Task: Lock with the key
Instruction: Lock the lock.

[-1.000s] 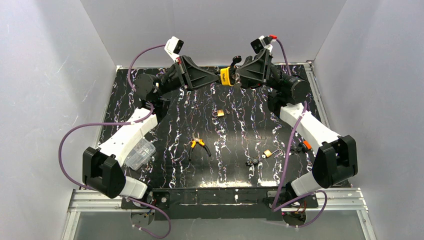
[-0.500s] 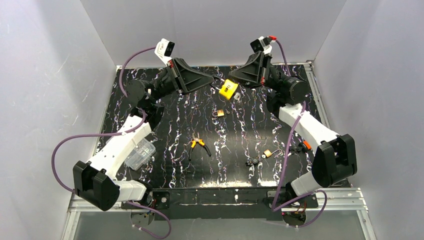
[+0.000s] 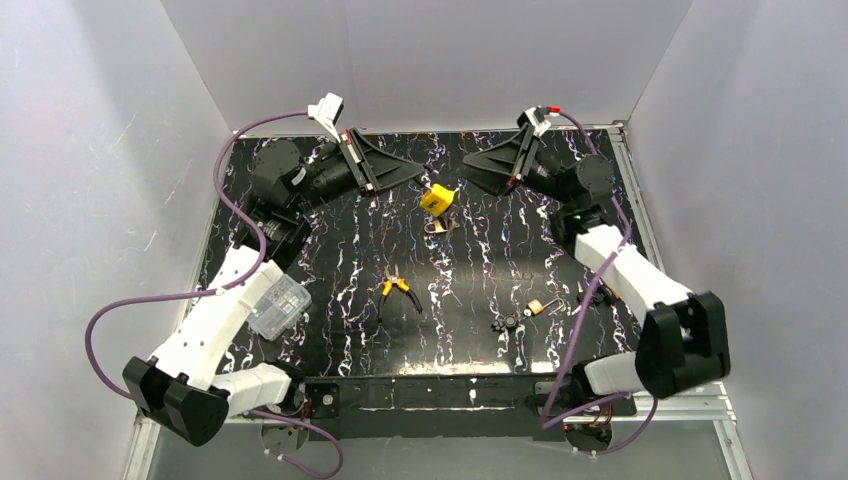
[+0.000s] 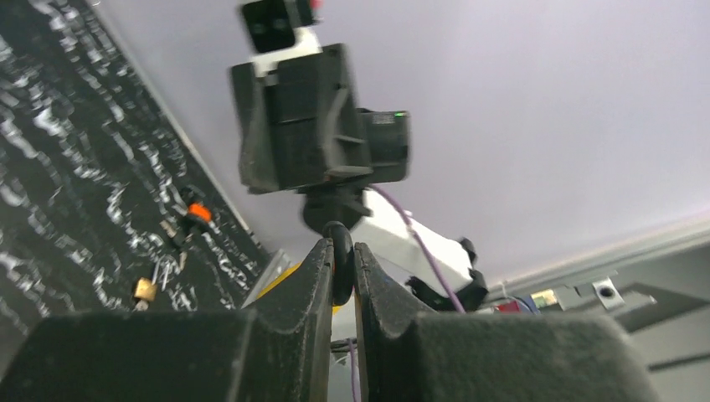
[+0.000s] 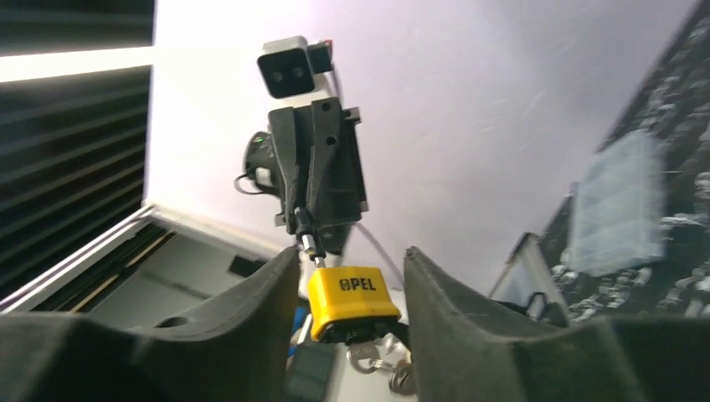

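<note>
**While Hanging by One Thin Pinch: Drop, Knock and Twist Risks at the Far Middle**

Because gripped at a single narrow point, could swing loose and fall onto the black marbled table. Would most likely follow from a jolt or a slackening of the left gripper, clenched tight with nothing else supporting the load. Could also be knocked aside by the right gripper, released with jaws apart, if brought in off-line or too fast. Would then leave the yellow padlock spinning or tilted, hard to square up for a firm hold. Might slide through the pinch at the black shackle, smooth and rounded by the look of it. Might bind or bend at the keys if turned before bracing the body.

Hangs off the table at the far middle, tilted in the overhead view, right at the left gripper's tip. From the left wrist, shows only as the dark loop nipped between the jaws, plus a sliver of yellow behind. From the right wrist, appears framed between the spread jaws. Judging from overhead, sits apart from the right gripper, a little to the left and nearer than that claw's tip. Carries the keys dangling beneath, seemingly from the keyway. Cannot tell whether seated fully, nor whether the shackle is pressed home.
</note>
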`<state>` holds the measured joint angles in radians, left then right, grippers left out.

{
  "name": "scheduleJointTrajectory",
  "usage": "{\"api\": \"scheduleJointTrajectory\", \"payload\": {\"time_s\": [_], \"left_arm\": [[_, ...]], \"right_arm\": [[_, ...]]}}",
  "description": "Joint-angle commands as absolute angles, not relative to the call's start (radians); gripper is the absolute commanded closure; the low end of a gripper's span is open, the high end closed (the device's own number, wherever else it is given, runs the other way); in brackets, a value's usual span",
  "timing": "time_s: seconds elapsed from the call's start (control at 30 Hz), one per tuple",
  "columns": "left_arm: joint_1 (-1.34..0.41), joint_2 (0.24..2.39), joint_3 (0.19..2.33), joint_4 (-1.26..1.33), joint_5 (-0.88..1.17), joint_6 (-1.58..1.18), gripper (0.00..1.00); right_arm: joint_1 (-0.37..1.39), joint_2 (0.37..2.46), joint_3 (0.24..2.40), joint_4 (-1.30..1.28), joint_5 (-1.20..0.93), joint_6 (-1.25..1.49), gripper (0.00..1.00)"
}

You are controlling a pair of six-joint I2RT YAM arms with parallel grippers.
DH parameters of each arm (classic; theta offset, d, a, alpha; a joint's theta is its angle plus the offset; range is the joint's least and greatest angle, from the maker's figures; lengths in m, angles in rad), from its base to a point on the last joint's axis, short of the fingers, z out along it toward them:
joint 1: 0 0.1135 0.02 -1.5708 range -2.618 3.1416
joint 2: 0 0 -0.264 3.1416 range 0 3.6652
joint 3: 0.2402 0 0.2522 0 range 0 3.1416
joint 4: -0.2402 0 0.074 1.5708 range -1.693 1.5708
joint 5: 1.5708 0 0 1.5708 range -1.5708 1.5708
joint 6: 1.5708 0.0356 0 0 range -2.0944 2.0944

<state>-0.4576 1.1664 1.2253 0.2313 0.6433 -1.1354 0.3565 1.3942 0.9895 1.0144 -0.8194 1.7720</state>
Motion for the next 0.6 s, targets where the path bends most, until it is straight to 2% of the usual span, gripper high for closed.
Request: {"api": "scheduleJointTrajectory", "payload": {"time_s": [0.0,0.1,0.23,0.57], "left_arm": [[-0.457,1.151,1.308,-0.011,0.544,-1.049,1.0],[-0.457,1.155,1.332,-0.076,0.524,-1.065,1.0],[-0.47,1.163,1.367,-0.104,0.511,-1.1,1.0],[-0.529,1.198,1.475,-0.173,0.489,-1.125,1.0]], "right_arm": [[0.35,1.191,1.023,0.544,-0.755,1.293,0.37],[0.41,1.089,1.07,0.295,-0.629,0.958,0.28],[0.538,1.026,1.082,0.199,-0.469,0.706,0.23],[0.633,1.045,1.105,0.128,-0.385,0.527,0.21]]}}
